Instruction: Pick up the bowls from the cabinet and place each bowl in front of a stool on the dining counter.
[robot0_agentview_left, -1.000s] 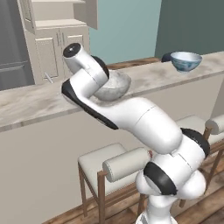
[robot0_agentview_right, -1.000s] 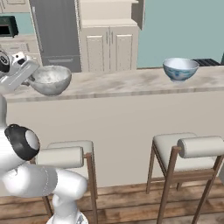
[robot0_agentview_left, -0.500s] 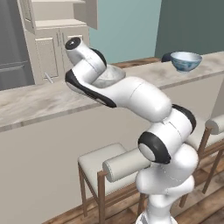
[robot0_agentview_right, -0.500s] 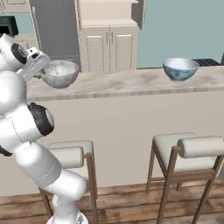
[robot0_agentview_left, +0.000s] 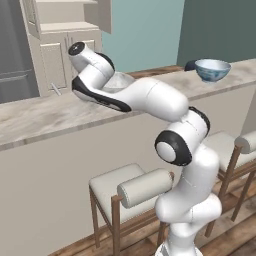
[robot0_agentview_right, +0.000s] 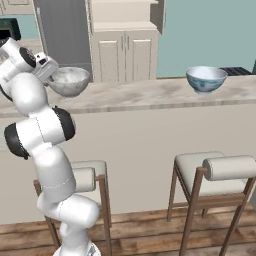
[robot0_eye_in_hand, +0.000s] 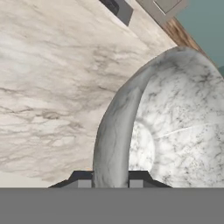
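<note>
Clearly pinched — the jaws grip the grey bowl (robot0_eye_in_hand: 175, 127) by its rim, above the dining counter (robot0_eye_in_hand: 48, 87).

Pale teal wall (robot0_agentview_right: 200, 30) runs behind the room, turning to a darker green-grey panel (robot0_agentview_left: 220, 25) at the right in the left base view. A tall dark grey panel (robot0_agentview_right: 62, 30) stands at the far left, next to the cream cabinets. Wooden plank floor (robot0_agentview_right: 150, 235) lies below. Two stools with cream padded seats and brown wooden legs stand on it: one (robot0_agentview_right: 212, 175) to the right, another (robot0_agentview_left: 125, 192) to the left. The light is even and soft, casting no hard shadows.
</note>
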